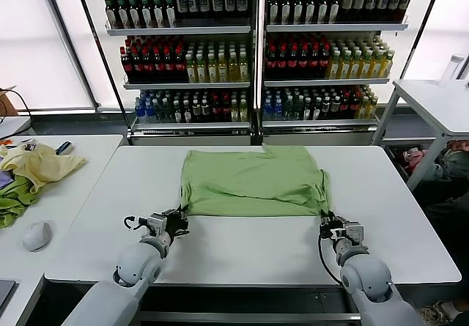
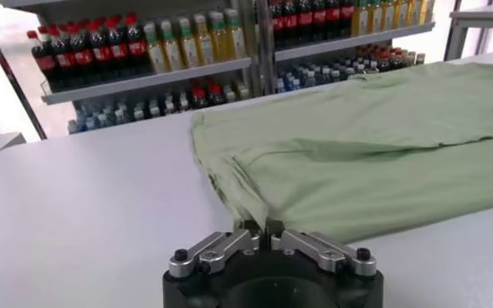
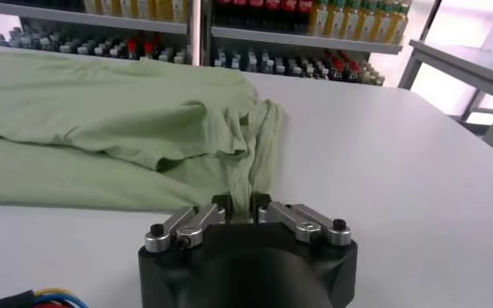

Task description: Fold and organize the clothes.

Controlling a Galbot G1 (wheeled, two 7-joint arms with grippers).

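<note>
A light sage-green shirt (image 1: 253, 181) is spread flat in the middle of a white table (image 1: 242, 249), with its near hem facing the robot and its far edge toward a drinks shelf (image 1: 253, 47). Its sleeves appear to be tucked in already, so that a rough rectangle is formed. The near left corner of the hem is pinched by the left gripper (image 1: 181, 219), which is closed on the cloth; in the left wrist view the fabric is seen drawn between the closed gripper (image 2: 257, 235) tips. The near right corner is held in the same way by the right gripper (image 1: 327, 220), closed on a bunched fold of hem, as seen from its own wrist (image 3: 238, 207).

The step in hand is judged to be the drawing of both near corners toward the robot, to lay the cloth down. The next move would call for both corners to be drawn a little further toward the robot, low over the table, and let go.

A pale yellow garment (image 1: 40, 163) lies on a separate table to the left.
</note>
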